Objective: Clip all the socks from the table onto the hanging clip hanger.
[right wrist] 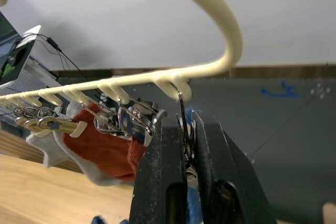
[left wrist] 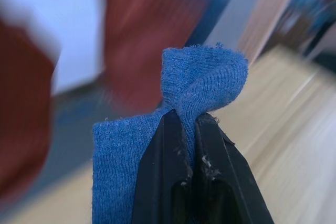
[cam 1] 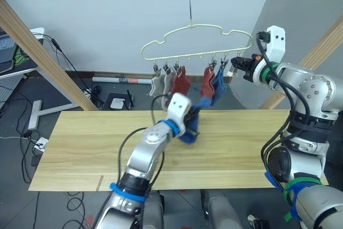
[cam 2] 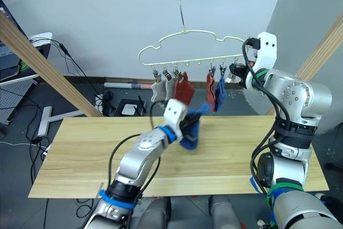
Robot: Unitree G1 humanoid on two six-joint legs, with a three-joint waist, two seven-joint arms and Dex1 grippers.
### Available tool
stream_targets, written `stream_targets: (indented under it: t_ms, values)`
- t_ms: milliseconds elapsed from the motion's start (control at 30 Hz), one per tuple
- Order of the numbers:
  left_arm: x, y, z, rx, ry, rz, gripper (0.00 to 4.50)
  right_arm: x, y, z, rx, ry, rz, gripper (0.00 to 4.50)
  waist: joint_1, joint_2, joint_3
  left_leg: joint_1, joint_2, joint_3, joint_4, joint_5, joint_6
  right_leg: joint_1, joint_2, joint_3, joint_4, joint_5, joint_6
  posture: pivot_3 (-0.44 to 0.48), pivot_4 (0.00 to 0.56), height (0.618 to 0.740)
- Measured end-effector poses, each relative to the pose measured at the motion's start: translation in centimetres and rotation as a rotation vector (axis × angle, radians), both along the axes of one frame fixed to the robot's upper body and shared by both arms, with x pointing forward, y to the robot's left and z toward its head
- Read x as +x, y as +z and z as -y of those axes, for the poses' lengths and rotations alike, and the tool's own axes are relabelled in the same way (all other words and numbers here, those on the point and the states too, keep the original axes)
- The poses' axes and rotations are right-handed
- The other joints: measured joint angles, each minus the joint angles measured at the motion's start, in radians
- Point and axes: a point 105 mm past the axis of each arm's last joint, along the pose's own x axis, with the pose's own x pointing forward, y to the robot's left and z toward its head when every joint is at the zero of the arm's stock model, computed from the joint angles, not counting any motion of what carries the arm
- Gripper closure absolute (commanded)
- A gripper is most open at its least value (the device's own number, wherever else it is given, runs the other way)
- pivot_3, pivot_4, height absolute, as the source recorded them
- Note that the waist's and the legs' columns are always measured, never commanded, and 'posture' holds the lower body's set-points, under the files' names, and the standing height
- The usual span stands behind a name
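My left gripper is clamped on a blue sock, held above the table and just below the clip hanger. My right gripper is pinched on the end clip of that hanger. Five socks hang from the hanger: two grey, two rust-red and one blue.
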Motion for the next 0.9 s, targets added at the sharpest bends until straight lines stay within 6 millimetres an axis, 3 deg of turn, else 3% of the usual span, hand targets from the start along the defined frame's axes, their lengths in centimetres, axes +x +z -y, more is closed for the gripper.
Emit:
stream_targets:
  t_ms: [100, 167, 400, 900]
  values:
    - [-0.2, 2.4, 2.0, -0.040, -0.047, 0.045, 4.49, 0.0, 0.3, 0.2, 0.027, -0.014, -0.017, 4.50, -0.006, 0.000, 0.000, 0.000, 0.000, 0.000, 0.000, 0.000, 0.000, 0.000, 0.000, 0.000, 0.000, 0.000, 0.000, -0.049, 0.220, 0.740]
    - [-0.4, 3.0, 2.9, -0.049, -0.070, 0.056, 4.49, 0.0, 0.3, 0.2, 0.031, -0.017, -0.016, 4.50, -0.007, 0.000, 0.000, 0.000, 0.000, 0.000, 0.000, 0.000, 0.000, 0.000, 0.000, 0.000, 0.000, 0.000, 0.000, -0.061, 0.219, 0.740]
    - [0.8, 1.2, 3.5, -0.054, -0.018, -0.007, 4.49, -0.1, 0.1, 0.2, 0.055, -0.029, -0.041, 4.50, -0.007, 0.000, 0.000, -0.001, -0.001, 0.000, 0.001, 0.000, 0.000, 0.000, 0.000, 0.000, 0.000, 0.000, 0.001, -0.087, 0.216, 0.740]
    - [2.9, 2.0, 2.5, -0.102, 0.057, 0.001, 4.49, -0.6, 0.4, 0.3, 0.059, -0.038, -0.048, 4.50, -0.011, 0.000, 0.000, -0.001, -0.001, 0.000, 0.001, 0.000, 0.000, 0.000, 0.000, 0.000, 0.000, 0.000, 0.001, -0.105, 0.222, 0.740]
